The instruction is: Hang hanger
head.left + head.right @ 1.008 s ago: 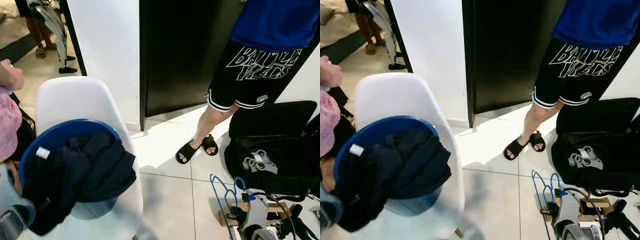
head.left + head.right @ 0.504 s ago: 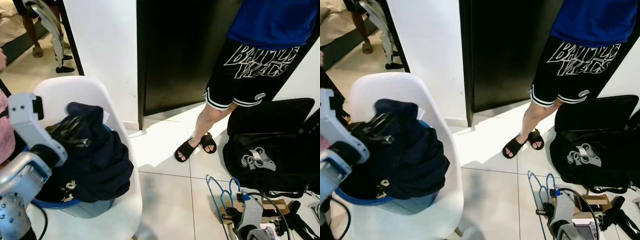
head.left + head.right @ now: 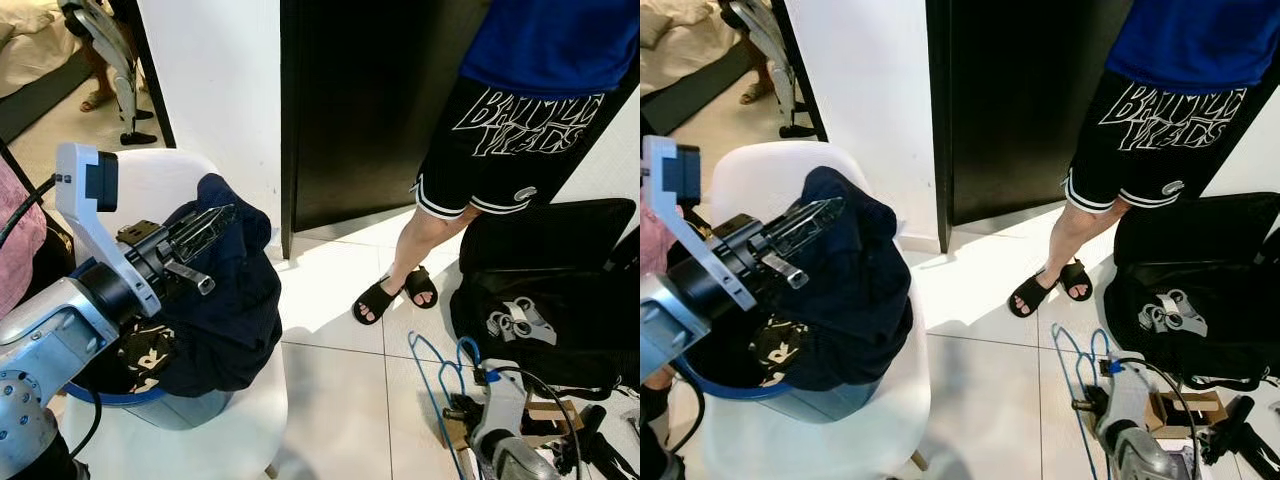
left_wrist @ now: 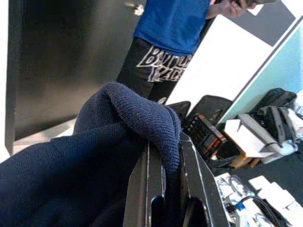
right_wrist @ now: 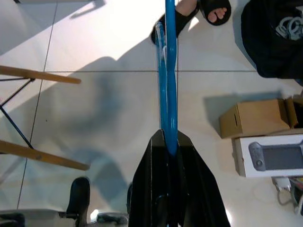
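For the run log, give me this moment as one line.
left tool: shut on navy garment, lifted from blue basin on white chair | right tool: shut on blue hanger, low above floor

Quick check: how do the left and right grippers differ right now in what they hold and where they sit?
The left gripper is raised over the blue tub on the white chair, while the right gripper hangs low near the floor. The left pinches a fold of the navy garment; the right clamps the thin blue hanger. The garment drapes down limp, the hanger sticks out rigid. Both are shut on their load.
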{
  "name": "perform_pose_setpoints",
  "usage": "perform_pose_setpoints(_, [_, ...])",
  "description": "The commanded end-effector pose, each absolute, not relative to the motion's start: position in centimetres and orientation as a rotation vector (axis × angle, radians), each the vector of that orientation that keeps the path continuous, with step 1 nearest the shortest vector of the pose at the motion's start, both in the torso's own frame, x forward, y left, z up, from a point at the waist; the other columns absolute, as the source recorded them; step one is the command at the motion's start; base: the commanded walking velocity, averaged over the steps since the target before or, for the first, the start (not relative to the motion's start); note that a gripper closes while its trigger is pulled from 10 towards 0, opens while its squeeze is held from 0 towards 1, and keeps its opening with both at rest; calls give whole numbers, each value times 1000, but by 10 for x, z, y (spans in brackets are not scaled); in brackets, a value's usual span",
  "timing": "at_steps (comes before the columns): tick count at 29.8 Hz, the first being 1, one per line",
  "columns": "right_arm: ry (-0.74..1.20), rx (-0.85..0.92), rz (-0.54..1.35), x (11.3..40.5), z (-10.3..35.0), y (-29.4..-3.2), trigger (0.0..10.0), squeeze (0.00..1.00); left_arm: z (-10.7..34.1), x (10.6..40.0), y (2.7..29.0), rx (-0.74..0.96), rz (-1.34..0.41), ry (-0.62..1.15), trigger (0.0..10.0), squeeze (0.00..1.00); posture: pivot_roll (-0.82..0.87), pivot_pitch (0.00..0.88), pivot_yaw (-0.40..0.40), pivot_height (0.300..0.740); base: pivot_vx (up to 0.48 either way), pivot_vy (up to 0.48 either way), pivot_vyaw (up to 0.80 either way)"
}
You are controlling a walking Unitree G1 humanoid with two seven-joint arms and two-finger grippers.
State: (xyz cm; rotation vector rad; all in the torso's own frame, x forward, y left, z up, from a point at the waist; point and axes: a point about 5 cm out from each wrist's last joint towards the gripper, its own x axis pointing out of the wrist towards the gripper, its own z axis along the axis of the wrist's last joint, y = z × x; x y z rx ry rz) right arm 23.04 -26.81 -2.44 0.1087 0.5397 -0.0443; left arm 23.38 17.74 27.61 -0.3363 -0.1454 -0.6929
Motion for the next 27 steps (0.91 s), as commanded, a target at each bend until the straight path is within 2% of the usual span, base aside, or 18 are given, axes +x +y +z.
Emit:
perform_pose_setpoints(1, [531, 124, -65, 221, -25, -279, 10000, 0, 285, 230, 171, -323, -777, -165, 10000, 0, 24, 101, -30, 740, -409, 0, 0])
perform_pose_setpoints(4, [531, 124, -65, 221, -25, -279, 10000, 0, 285, 230, 171, -323, -777, -165, 10000, 0, 24, 101, -30, 740, -409, 0, 0])
perform_pose_setpoints(6, [514, 150, -81, 212, -24, -290, 10000, 0, 296, 227, 163, -363, -861, -212, 10000, 0, 18, 98, -27, 740, -414, 0, 0])
perform_pose_setpoints(9, [479, 175, -88, 211, -21, -293, 10000, 0, 305, 222, 155, -411, -943, -246, 10000, 0, 14, 97, -24, 740, -419, 0, 0])
perform_pose_setpoints(14, [463, 176, -86, 213, -20, -292, 10000, 0, 305, 222, 154, -419, -960, -245, 10000, 0, 14, 97, -24, 740, -420, 0, 0])
perform_pose_setpoints(16, [439, 171, -77, 217, -17, -289, 10000, 0, 302, 222, 153, -417, -967, -228, 10000, 0, 6, 94, -19, 740, -420, 0, 0])
perform_pose_setpoints(18, [399, 137, -45, 233, -13, -265, 10000, 0, 288, 222, 149, -435, -975, -167, 10000, 0, 0, 91, -16, 740, -422, 0, 0])
perform_pose_setpoints(23, [384, 109, -29, 238, -11, -252, 10000, 0, 276, 222, 144, -465, -984, -121, 10000, 0, -5, 89, -13, 740, -418, 0, 0])
perform_pose_setpoints(27, [379, 85, -24, 237, -10, -252, 10000, 0, 269, 222, 143, -483, -986, -93, 10000, 0, -3, 88, -11, 740, -423, 0, 0])
